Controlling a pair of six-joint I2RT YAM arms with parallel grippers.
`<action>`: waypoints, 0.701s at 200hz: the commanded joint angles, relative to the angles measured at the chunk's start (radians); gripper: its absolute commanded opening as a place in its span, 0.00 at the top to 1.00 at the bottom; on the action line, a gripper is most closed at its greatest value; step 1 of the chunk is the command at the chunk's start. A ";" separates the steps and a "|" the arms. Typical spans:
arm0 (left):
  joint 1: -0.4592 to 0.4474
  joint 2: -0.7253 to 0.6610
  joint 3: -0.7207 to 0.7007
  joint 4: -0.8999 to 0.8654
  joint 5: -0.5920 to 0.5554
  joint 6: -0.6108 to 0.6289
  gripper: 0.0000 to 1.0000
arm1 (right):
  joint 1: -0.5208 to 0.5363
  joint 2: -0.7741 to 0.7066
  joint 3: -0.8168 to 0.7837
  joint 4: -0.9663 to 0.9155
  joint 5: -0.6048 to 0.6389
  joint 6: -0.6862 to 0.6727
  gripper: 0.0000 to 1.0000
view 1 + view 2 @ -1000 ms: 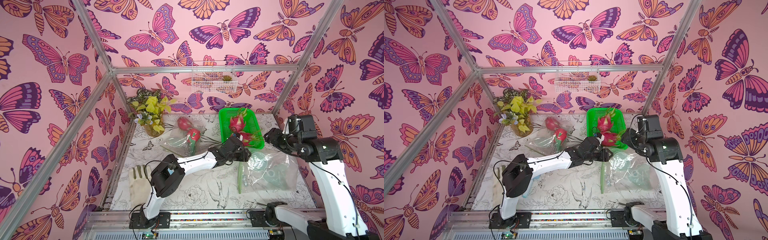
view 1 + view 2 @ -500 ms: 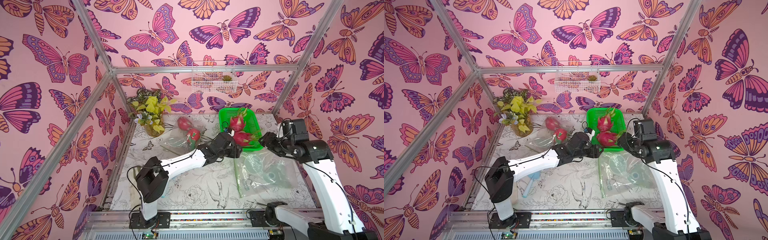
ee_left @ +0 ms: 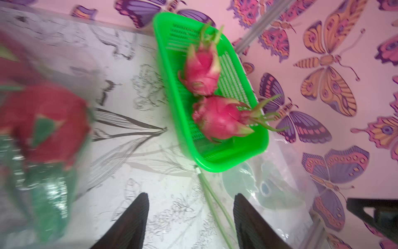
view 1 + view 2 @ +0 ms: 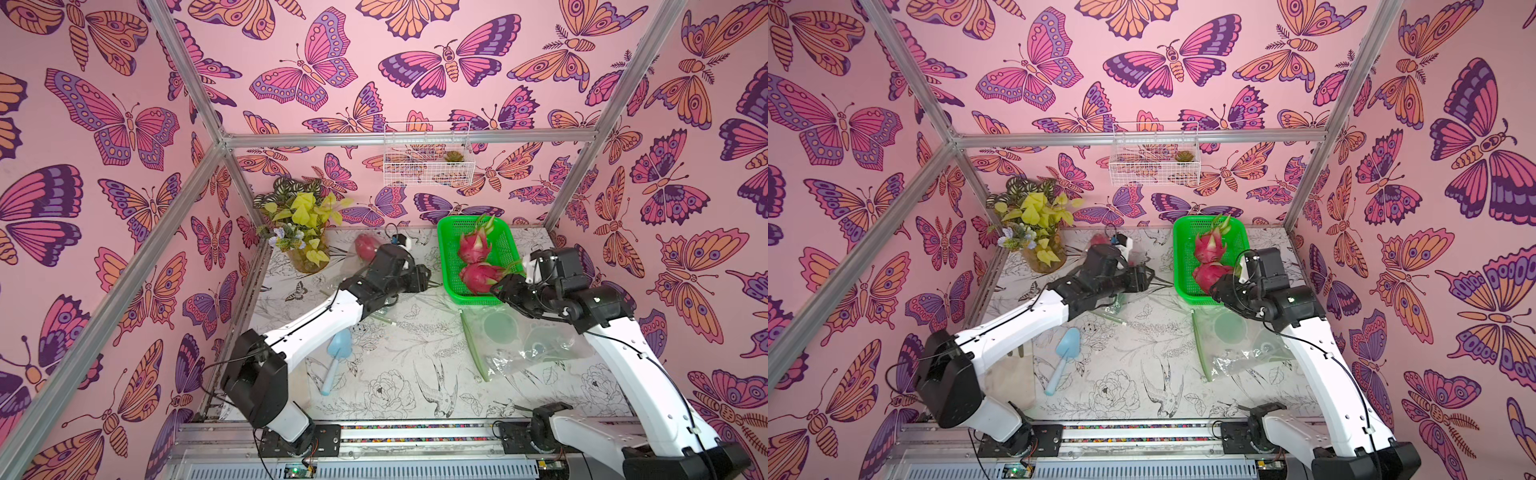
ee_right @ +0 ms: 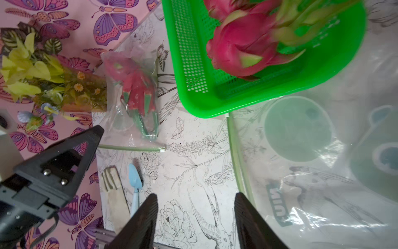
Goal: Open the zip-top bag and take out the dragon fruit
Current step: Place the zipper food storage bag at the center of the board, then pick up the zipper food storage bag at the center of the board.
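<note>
**Inspector:** Report the fruit first.

**Assistant:** Two magenta-pink dragon fruits with green-tipped scales lie in the bright green perforated plastic basket (image 4: 446, 266) at the far right of the printed table. The farther dragon fruit (image 4: 473, 247) points its leafy end at the back wall; the nearer dragon fruit (image 4: 480, 277) touches it and trails long green ends over the basket's right rim. Two more dragon fruits sit inside a clear zip-top bag (image 5: 131, 94) beside the yellow-leaved potted plant (image 4: 305, 224); one bagged dragon fruit (image 4: 365, 247) shows in a top view behind the left arm.

**Inspector:** The second bag?

**Assistant:** An empty clear zip-top bag with a green zip strip (image 4: 528, 345) lies flat just in front of the basket, its far edge tucked at the basket's near rim.

**Inspector:** Grippers?

**Assistant:** The left gripper (image 3: 190, 220) hangs between the full bag and the basket, jaws parted, nothing between them. The right gripper (image 5: 195, 220) hovers over the table at the empty bag's zip edge, near the basket's front corner, jaws likewise parted and holding nothing.

**Inspector:** Other items?

**Assistant:** A light blue plastic scoop (image 4: 338, 357) and a beige work glove (image 5: 115, 194) lie near the left arm's base.
</note>
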 commanded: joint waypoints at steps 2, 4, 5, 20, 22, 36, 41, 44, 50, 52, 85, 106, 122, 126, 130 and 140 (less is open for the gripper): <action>0.065 -0.074 -0.068 -0.106 -0.053 0.037 0.35 | 0.082 0.028 -0.016 0.149 -0.004 0.019 0.41; 0.071 -0.081 -0.074 -0.112 -0.057 0.040 0.35 | 0.090 0.032 -0.016 0.158 -0.003 0.017 0.41; 0.076 -0.082 -0.077 -0.115 -0.058 0.041 0.35 | 0.094 0.034 -0.016 0.161 -0.004 0.017 0.41; 0.145 -0.140 -0.132 -0.137 -0.054 0.062 0.37 | 0.152 0.073 -0.011 0.212 -0.002 0.012 0.41; 0.156 -0.151 -0.141 -0.139 -0.052 0.061 0.37 | 0.162 0.078 -0.010 0.219 -0.002 0.010 0.41; 0.231 -0.211 -0.212 -0.138 -0.046 0.048 0.36 | 0.215 0.115 -0.004 0.262 0.005 -0.001 0.41; 0.254 -0.228 -0.238 -0.130 -0.046 0.042 0.35 | 0.231 0.129 0.000 0.271 0.006 -0.003 0.41; 0.268 -0.236 -0.252 -0.125 -0.046 0.038 0.35 | 0.239 0.137 0.002 0.279 0.005 -0.004 0.41; 0.295 -0.245 -0.285 -0.114 -0.041 0.026 0.34 | 0.255 0.153 0.004 0.293 0.002 -0.006 0.41; 0.304 -0.245 -0.294 -0.111 -0.038 0.020 0.33 | 0.259 0.157 0.005 0.299 0.002 -0.006 0.41; 0.405 -0.299 -0.470 0.070 0.101 -0.081 0.17 | 0.307 0.228 0.024 0.354 -0.020 -0.011 0.41; 0.447 -0.272 -0.555 0.201 0.150 -0.130 0.15 | 0.313 0.254 0.042 0.355 -0.039 -0.016 0.41; 0.467 -0.206 -0.563 0.232 0.174 -0.156 0.15 | 0.314 0.260 0.038 0.360 -0.043 -0.018 0.41; 0.470 -0.194 -0.562 0.239 0.176 -0.163 0.15 | 0.314 0.260 0.036 0.361 -0.043 -0.018 0.41; 0.473 -0.180 -0.562 0.247 0.176 -0.171 0.15 | 0.315 0.260 0.035 0.361 -0.042 -0.018 0.41; 0.477 -0.148 -0.568 0.287 0.178 -0.183 0.15 | 0.315 0.259 0.030 0.365 -0.045 -0.018 0.41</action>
